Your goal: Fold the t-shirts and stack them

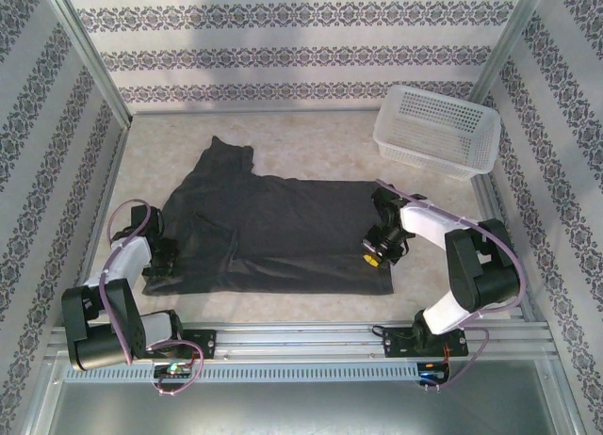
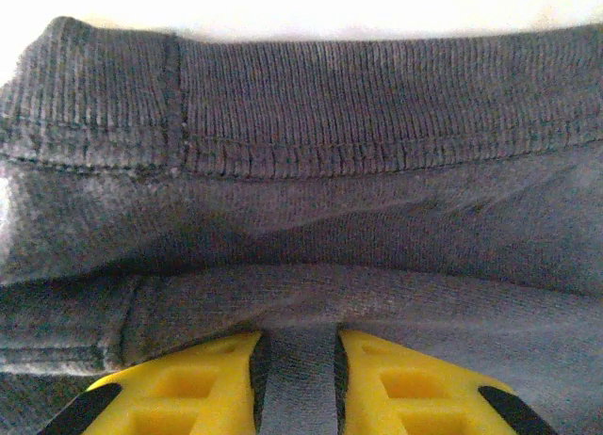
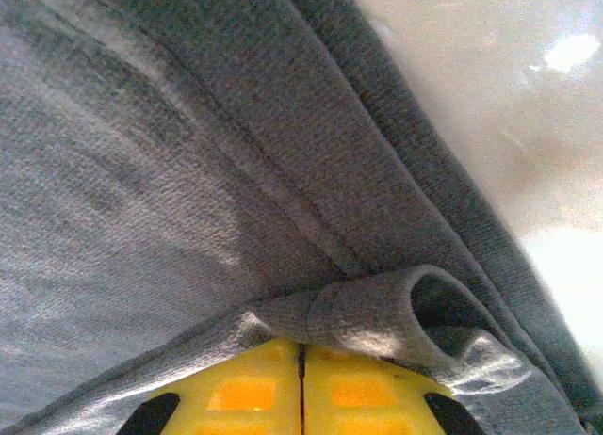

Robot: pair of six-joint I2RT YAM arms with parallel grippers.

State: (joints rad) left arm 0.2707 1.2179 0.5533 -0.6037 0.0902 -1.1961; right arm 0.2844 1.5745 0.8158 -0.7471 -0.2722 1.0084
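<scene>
One dark charcoal t-shirt lies spread on the table, with a sleeve pointing toward the back left. My left gripper sits at the shirt's left edge. In the left wrist view a strip of the t-shirt runs between the yellow fingers of the left gripper, lying loose there just below a ribbed hem. My right gripper is at the shirt's right edge. In the right wrist view the right gripper has its yellow fingers pressed together, and the hem of the t-shirt is bunched and rolled at their tips.
A white mesh basket stands at the back right corner, apart from the shirt. Patterned walls close in the table on three sides. Bare pale tabletop shows beyond the shirt's right edge.
</scene>
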